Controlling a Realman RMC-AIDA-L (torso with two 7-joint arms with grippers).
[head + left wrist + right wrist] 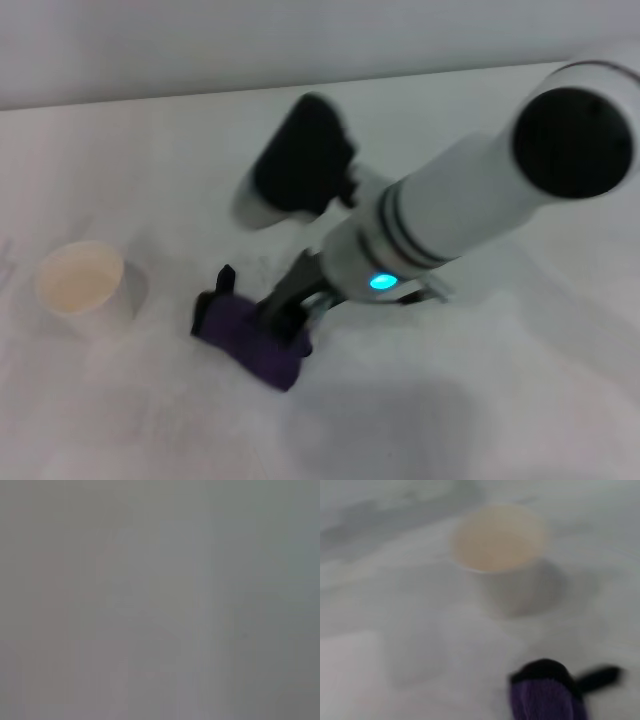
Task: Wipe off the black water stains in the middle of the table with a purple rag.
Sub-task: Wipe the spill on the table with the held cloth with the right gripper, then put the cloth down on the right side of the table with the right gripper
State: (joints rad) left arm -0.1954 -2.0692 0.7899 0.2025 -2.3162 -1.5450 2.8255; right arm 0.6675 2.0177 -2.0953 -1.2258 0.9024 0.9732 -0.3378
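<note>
One purple rag [250,342] hangs bunched just over the white table [480,400], a little left of centre in the head view and toward the near edge. It is dark purple with black edging, and a short black loop sticks up from its far left corner. The right gripper [285,315] carries the cloth along by its top, its dark fingers clenched on the rag's upper folds. The right arm reaches in from the upper right, a thick white tube with a black round end cap, dark bands near the wrist and a small lit cyan light just above the gripper. A black camera housing rides on the wrist, above and behind the rag.

No black stain can be made out on the tabletop; the rag and the gripper cover the spot beneath them.

Well to the left of the rag stands a small paper cup [85,285], upright, white outside and pale cream inside. Its inside looks bare, though the view is too soft to be sure. The right wrist view shows the same cup [502,555] beyond the rag [547,692], apart from it, with the black loop poking out beside the cloth.

The left wrist view is a flat grey blur, and the left gripper shows in no view
</note>
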